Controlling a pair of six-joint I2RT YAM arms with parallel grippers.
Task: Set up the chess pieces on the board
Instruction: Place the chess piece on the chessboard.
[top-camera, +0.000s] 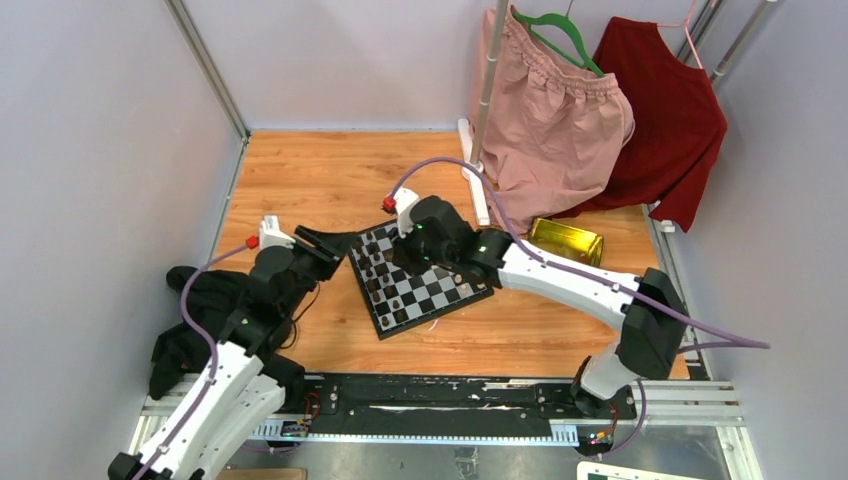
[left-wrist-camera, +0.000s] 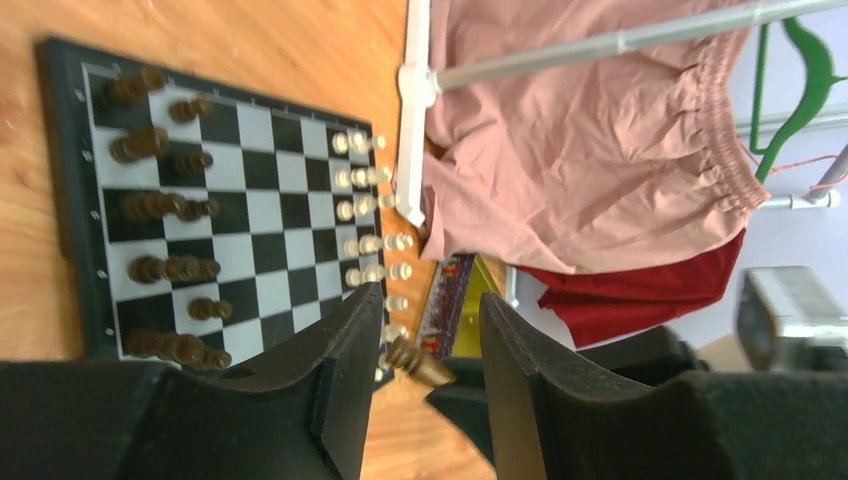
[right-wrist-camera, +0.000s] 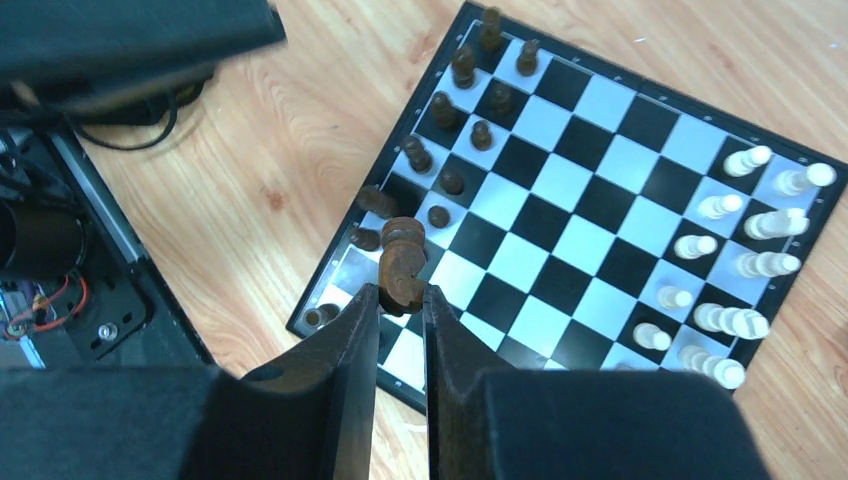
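Top view: the board (top-camera: 425, 290) lies skewed mid-table on bare wood. The right gripper (top-camera: 408, 252) is well above its far side, and the left gripper (top-camera: 325, 245) is just off its left edge.

Left wrist: left gripper (left-wrist-camera: 430, 296) jaws apart, nothing pinched. The dark piece (left-wrist-camera: 420, 362) shows through the gap, carried by the other arm. Dark chess pieces (left-wrist-camera: 165, 268) line one board edge, cream pieces (left-wrist-camera: 365, 210) the opposite edge.

Right wrist: right gripper (right-wrist-camera: 402, 292) pinched narrow on the dark piece by one end, hanging over the dark-side edge near a corner. Looks tiny, light, hard and glossy, with a turned, rounded profile. I'd expect it to twist or tip easily, so grip across the waist and release upright.
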